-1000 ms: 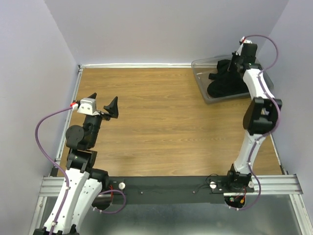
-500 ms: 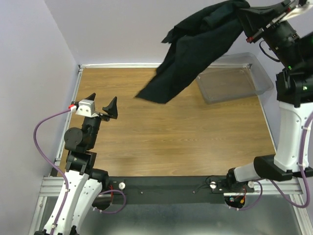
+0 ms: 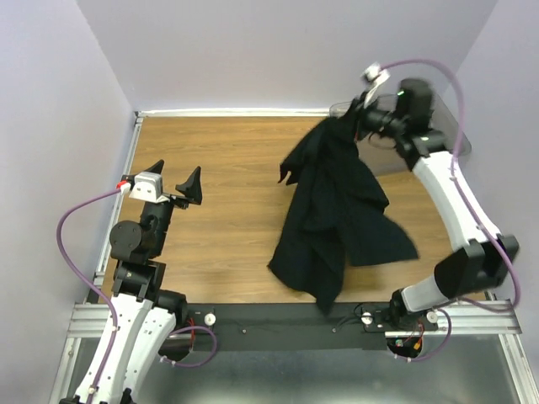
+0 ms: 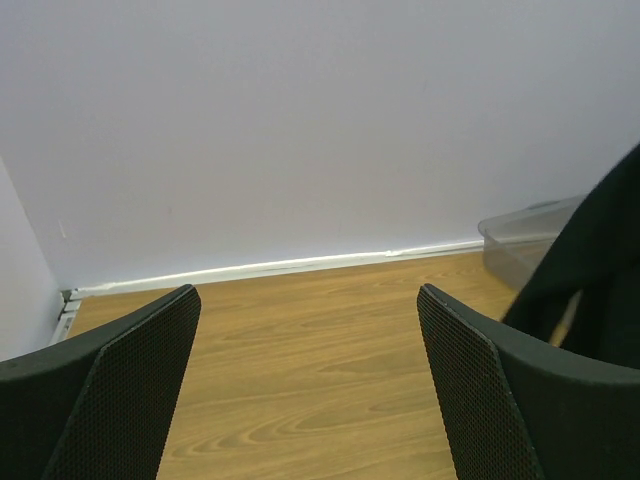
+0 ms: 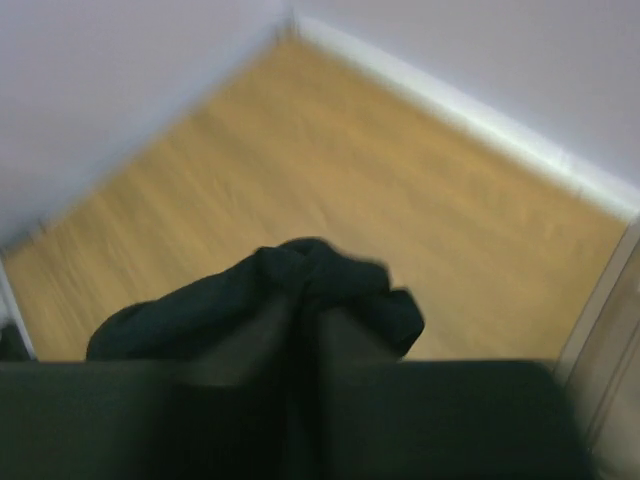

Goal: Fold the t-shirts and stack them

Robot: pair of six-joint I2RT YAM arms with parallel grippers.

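Note:
A black t-shirt (image 3: 337, 210) hangs in a long crumpled drape from my right gripper (image 3: 352, 118) down across the right half of the wooden table (image 3: 236, 244), its lower end near the front rail. In the right wrist view the jaws (image 5: 305, 340) are pinched together on a bunched knot of the t-shirt (image 5: 300, 285). My left gripper (image 3: 177, 175) stands open at the left side, well clear of the cloth, nothing between its fingers (image 4: 310, 390). The t-shirt's edge (image 4: 600, 260) shows at the far right of the left wrist view.
A clear plastic bin (image 3: 396, 160) sits at the back right corner behind the right arm, also the bin (image 4: 520, 235) in the left wrist view. Purple walls close the table's back and sides. A black rail (image 3: 286, 324) runs along the front edge.
My right arm lifted the black cloth out of the bin, swung it high, then brought it down so it hangs over the table. The left arm has not moved.

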